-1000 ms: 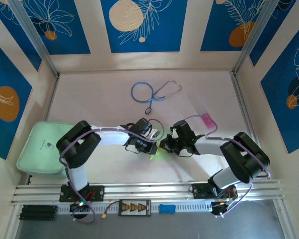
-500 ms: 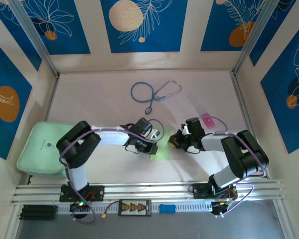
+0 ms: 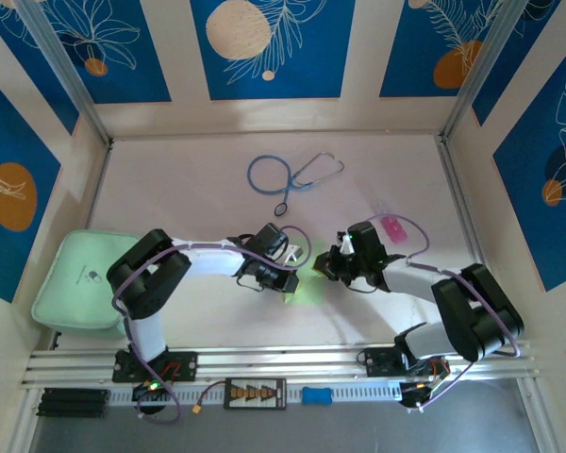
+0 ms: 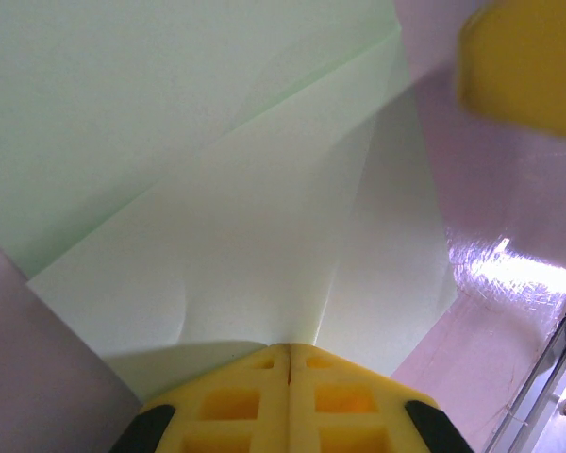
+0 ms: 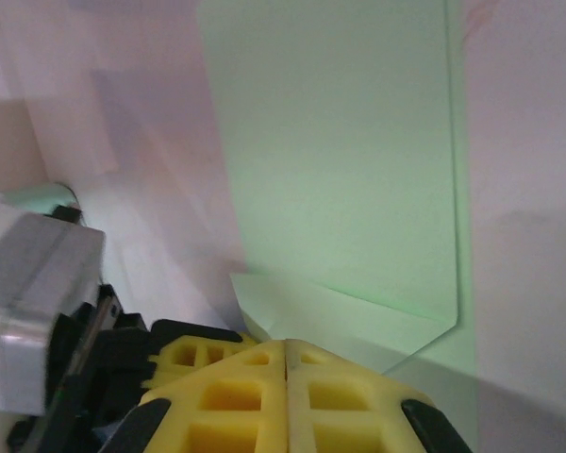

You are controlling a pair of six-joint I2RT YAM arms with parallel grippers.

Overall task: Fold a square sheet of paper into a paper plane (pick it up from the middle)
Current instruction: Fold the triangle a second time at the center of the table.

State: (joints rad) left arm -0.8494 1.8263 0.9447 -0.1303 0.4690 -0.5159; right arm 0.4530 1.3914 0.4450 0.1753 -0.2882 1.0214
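From above, the left end effector [image 3: 291, 276] and the right end effector [image 3: 330, 268] face each other near the middle of the table [image 3: 189, 208]. The square sheet of paper [image 3: 307, 286] shows as a pale green patch between them, just on the near side of the gap. The left tips touch its left edge and the right tips sit at the middle of its right edge. A blue stethoscope [image 3: 269, 175] lies well apart toward the back, a small pink object [image 3: 392, 227] lies beyond the right arm, and a mint-green pad [image 3: 75, 278] rests at the table's left edge. In the left wrist view, the two yellow fingers [image 4: 236, 401] are pressed together with only a thin seam between them. The sheet [image 4: 264, 236] spreads away from their tips, with creases fanning out from that spot. Its near edge meets the fingertips, but whether it is nipped between them cannot be told. A blurred yellow finger of the right end effector [image 4: 524, 66] hangs by the sheet's right edge. In the right wrist view, that end effector's yellow fingers [image 5: 349, 401] are likewise closed flat against each other. A folded flap of the sheet [image 5: 349, 170] lies right at their tips and the rest runs on ahead. Here too a pinch cannot be confirmed. The left arm's grey wrist housing [image 5: 33, 283] sits at the left.
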